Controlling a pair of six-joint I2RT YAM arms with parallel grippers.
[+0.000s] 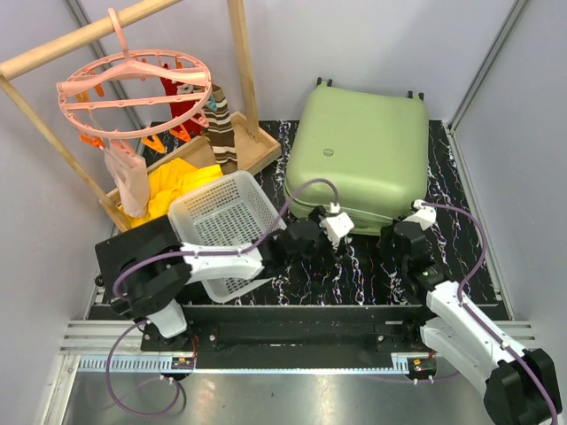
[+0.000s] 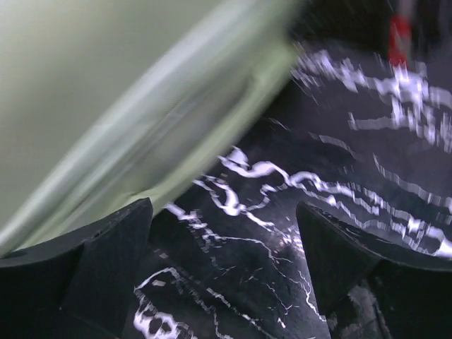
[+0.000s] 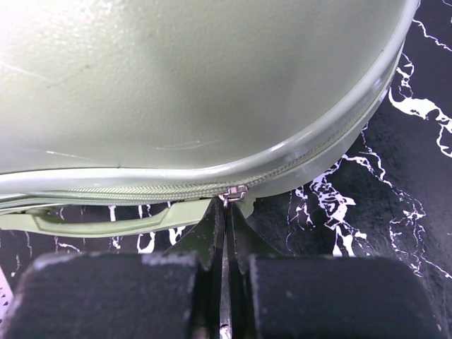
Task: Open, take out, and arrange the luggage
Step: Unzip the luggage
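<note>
The luggage [image 1: 363, 150], a light-green hard-shell suitcase, lies flat and closed at the back right of the black marbled mat. My right gripper [image 1: 400, 230] is at its near right corner. In the right wrist view it [image 3: 227, 205] is shut on the small metal zipper pull [image 3: 234, 192], on the zipper line beside the green side handle [image 3: 106, 220]. My left gripper [image 1: 339, 228] is at the luggage's near edge. In the left wrist view it [image 2: 222, 208] is open and empty over the mat, with the green shell [image 2: 106, 85] at its upper left.
A white perforated basket [image 1: 226, 217] sits tilted at left, under my left arm and over a black case [image 1: 124, 257]. Behind it stands a wooden rack [image 1: 244, 71] with a pink clip hanger [image 1: 133, 88], hanging clothes and a yellow cloth [image 1: 173, 181]. Grey walls close in.
</note>
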